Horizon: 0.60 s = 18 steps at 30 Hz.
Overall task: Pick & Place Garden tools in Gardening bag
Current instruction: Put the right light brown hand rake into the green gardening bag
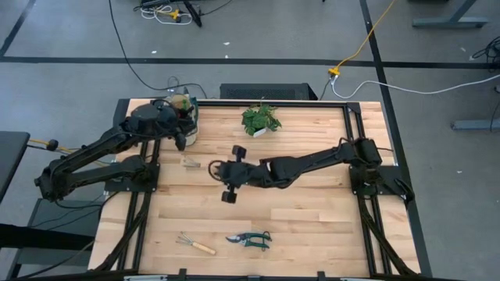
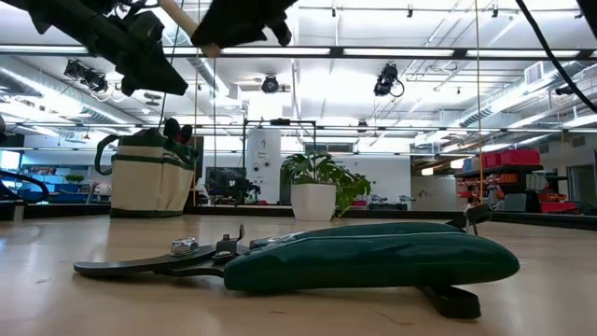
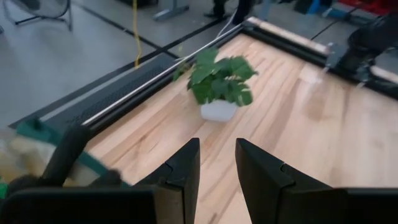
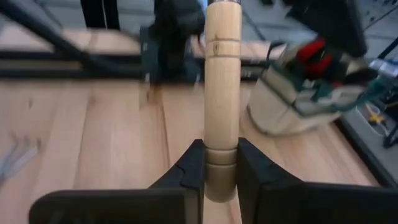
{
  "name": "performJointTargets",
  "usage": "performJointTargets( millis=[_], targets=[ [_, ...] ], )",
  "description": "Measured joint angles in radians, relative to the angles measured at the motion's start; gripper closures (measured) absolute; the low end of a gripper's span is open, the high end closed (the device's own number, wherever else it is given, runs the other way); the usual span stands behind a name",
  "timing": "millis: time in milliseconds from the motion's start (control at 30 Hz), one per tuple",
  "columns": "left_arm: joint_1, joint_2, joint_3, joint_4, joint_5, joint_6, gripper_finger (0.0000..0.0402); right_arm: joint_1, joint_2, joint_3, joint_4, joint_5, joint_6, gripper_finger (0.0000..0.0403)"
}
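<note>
Right tool (image 4: pixel 221 171) around wooden handle (image 4: pixel 222 74)

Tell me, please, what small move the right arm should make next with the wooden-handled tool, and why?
Probably carry it toward the gardening bag. The right gripper is shut on the wooden-handled tool above mid-table, well short of the bag at the far left corner, where the left gripper hovers open and empty.
</note>
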Motion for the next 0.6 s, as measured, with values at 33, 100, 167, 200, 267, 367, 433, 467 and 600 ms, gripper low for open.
performJointTargets(
  millis=[33, 100, 167, 200, 267, 367, 433, 467, 600],
  targets=[
    [0.0, 0.0, 0.0, 0.011, 0.018, 0.0, 0.0291, -0.004, 0.0, 0.0, 0.027, -0.001, -0.002, 0.0357],
    [0.0, 0.0, 0.0, 0.029, 0.052, 0.0, 0.0291, -0.01, 0.0, 0.0, 0.06, -0.001, -0.006, 0.0357],
    [0.0, 0.0, 0.0, 0.047, 0.08, 0.0, 0.0291, -0.016, 0.0, 0.0, 0.091, -0.002, -0.012, 0.0357],
    [0.0, 0.0, 0.0, 0.053, 0.087, 0.0, 0.0291, -0.019, 0.0, 0.0, 0.108, -0.002, -0.012, 0.0357],
    [0.0, 0.0, 0.0, 0.068, 0.097, 0.0, 0.0291, -0.025, 0.0, 0.0, 0.145, -0.004, -0.012, 0.0357],
    [0.0, 0.0, 0.0, 0.092, 0.108, 0.007, 0.0291, -0.035, 0.0, 0.0, 0.192, -0.005, -0.015, 0.0357],
    [0.0, 0.0, 0.0, 0.099, 0.109, 0.02, 0.0291, -0.042, 0.0, 0.0, 0.219, -0.006, -0.019, 0.0357],
    [0.0, 0.0, 0.0, 0.103, 0.109, 0.023, 0.0291, -0.045, 0.0, 0.0, 0.234, -0.006, -0.021, 0.0357],
    [0.0, 0.0, 0.0, 0.135, 0.149, 0.045, 0.0291, -0.063, 0.0, 0.0, 0.287, -0.008, -0.038, 0.0357]
  ],
)
